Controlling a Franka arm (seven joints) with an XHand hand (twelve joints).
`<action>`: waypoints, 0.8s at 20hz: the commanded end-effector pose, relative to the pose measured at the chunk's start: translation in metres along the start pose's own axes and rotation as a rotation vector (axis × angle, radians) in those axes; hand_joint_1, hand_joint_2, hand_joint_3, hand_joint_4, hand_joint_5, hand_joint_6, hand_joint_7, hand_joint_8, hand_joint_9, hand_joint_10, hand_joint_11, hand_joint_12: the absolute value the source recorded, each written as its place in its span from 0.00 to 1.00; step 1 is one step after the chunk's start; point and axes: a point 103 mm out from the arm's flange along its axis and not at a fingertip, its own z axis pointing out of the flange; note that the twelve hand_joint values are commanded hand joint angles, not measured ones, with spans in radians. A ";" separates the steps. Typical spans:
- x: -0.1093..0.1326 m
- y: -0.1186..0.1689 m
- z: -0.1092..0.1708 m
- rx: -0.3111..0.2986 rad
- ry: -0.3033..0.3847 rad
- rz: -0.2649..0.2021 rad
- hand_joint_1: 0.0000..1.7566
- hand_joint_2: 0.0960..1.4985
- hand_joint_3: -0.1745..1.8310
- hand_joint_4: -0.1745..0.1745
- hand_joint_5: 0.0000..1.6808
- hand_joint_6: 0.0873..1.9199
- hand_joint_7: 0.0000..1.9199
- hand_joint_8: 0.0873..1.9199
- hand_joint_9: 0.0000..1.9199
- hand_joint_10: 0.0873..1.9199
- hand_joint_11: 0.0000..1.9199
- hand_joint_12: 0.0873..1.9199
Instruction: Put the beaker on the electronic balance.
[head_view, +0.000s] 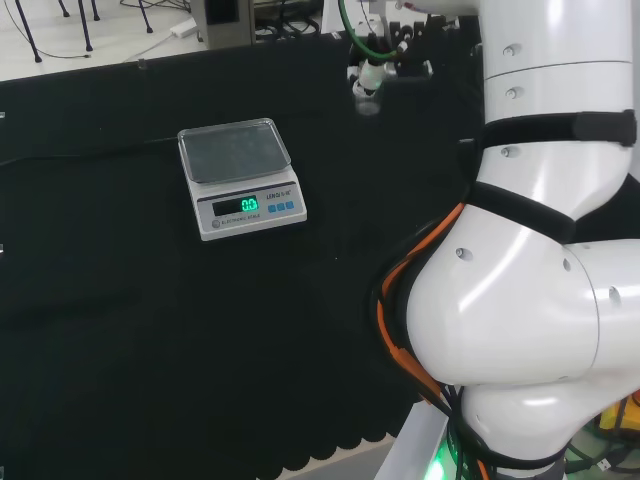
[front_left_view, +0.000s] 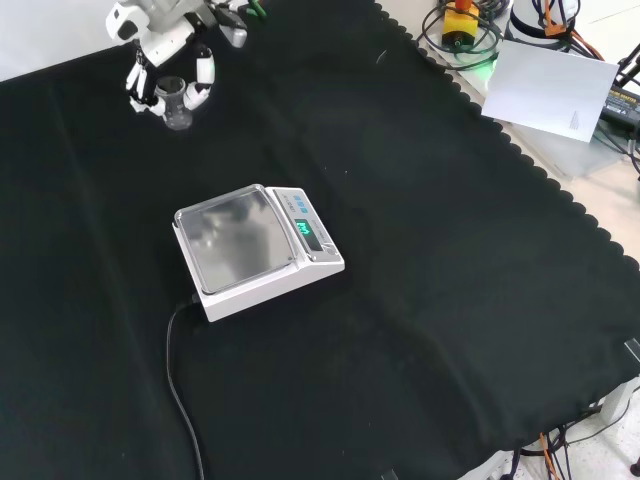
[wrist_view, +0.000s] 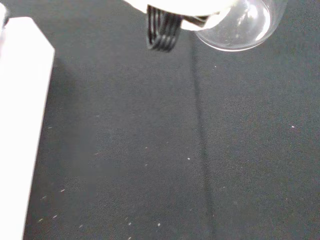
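Close under the wrist camera, the clear beaker (wrist_view: 240, 27) bulges at the upper right of that frame; in the front view it sits at the upper left (front_left_view: 176, 102), with the hand (front_left_view: 165, 55) around it, fingers curled down on either side, seemingly gripping it. The scale (front_left_view: 255, 248) stands well apart at frame centre, its pan bare. The slick glass could slip during the carry, or tip if set on the pan's edge.

Clear beaker (wrist_view: 239, 27) close against the blurred white hand (wrist_view: 180, 9), a black ribbed part (wrist_view: 161, 31) just beside it. Black cloth (wrist_view: 150, 150) below, creased in a dark line. White block (wrist_view: 22, 125) at the edge, part of the hand.
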 end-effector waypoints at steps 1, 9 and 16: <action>0.016 -0.029 -0.033 -0.008 -0.041 -0.068 0.86 0.52 0.57 0.00 0.39 0.57 0.25 0.58 0.38 0.59 0.39 0.61; 0.035 -0.049 -0.047 -0.031 -0.098 -0.099 0.86 0.52 0.57 0.00 0.40 0.57 0.26 0.58 0.38 0.60 0.39 0.61; 0.058 -0.072 -0.067 -0.071 -0.141 -0.160 0.86 0.51 0.58 0.00 0.40 0.57 0.27 0.58 0.39 0.60 0.40 0.61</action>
